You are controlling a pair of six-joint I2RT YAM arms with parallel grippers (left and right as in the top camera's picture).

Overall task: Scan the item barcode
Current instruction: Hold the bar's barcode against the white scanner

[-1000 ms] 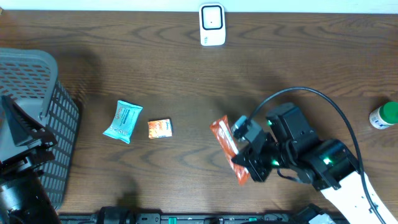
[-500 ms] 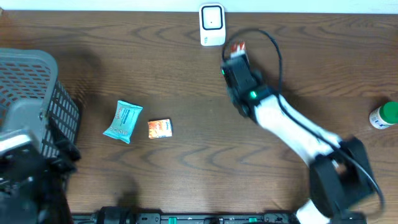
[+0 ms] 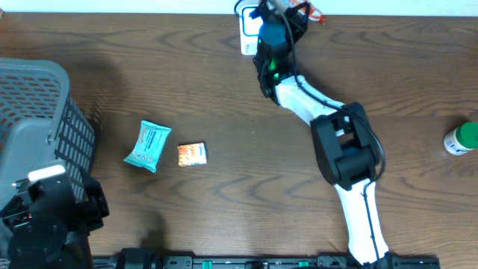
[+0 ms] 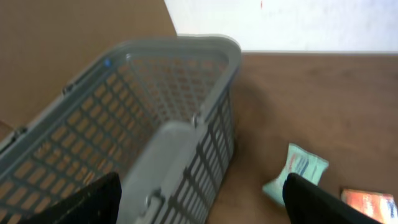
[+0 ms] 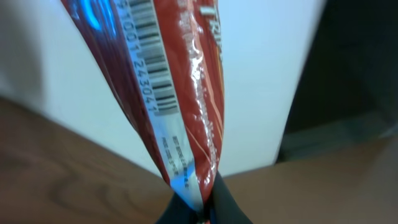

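My right gripper (image 5: 202,213) is shut on the lower end of a red snack packet (image 5: 186,81), which stands upright above the jaws. A printed barcode (image 5: 146,56) runs along the packet's left side. From overhead, the right arm reaches to the table's far edge, with the right gripper (image 3: 290,13) next to the white scanner (image 3: 246,36). The arm partly covers the scanner, and a bit of the red packet (image 3: 316,14) shows to its right. My left gripper (image 4: 199,208) is open and empty above the grey basket (image 4: 155,112).
A light blue packet (image 3: 148,146) and a small orange packet (image 3: 192,154) lie on the brown table left of centre. A green-capped bottle (image 3: 461,138) stands at the right edge. The grey basket (image 3: 37,112) fills the left side.
The right arm has carried the red packet from the table's middle up to the far edge by the scanner. The left arm has shifted at the bottom left.
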